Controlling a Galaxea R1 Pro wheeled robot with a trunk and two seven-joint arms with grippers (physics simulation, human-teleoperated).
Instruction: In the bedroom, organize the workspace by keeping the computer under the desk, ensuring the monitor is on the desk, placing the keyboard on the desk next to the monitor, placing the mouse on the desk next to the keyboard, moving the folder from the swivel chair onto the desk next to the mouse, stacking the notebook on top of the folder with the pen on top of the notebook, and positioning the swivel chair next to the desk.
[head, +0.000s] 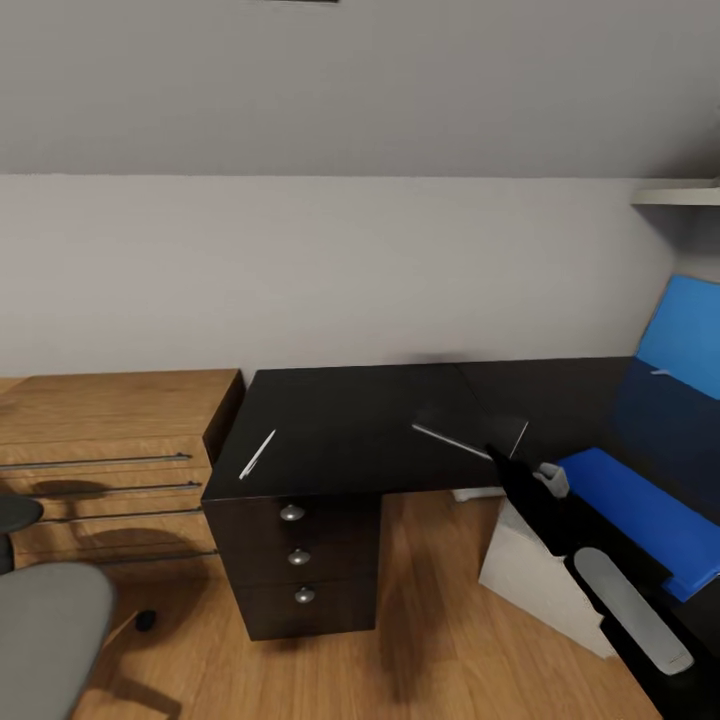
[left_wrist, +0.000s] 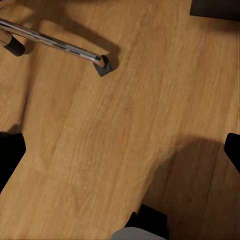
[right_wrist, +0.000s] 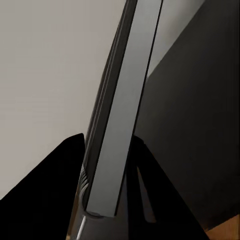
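Right hand (right_wrist: 107, 175) grips notebook (right_wrist: 122, 100) (edge-on) above desk (head: 340, 430)

Soft, even indoor light, renders slightly grainy but sharp, no motion blur. The glossy desk (head: 350, 430) top mirrors the blue wall panel (head: 685, 335) at its right end; broad soft shadows lie on the wooden floor (left_wrist: 100, 150). Right wrist view is dim and close up, slightly soft.

glossy black desk (head: 340, 430), bright-blue folder (head: 645, 505), white pen (head: 257, 454)
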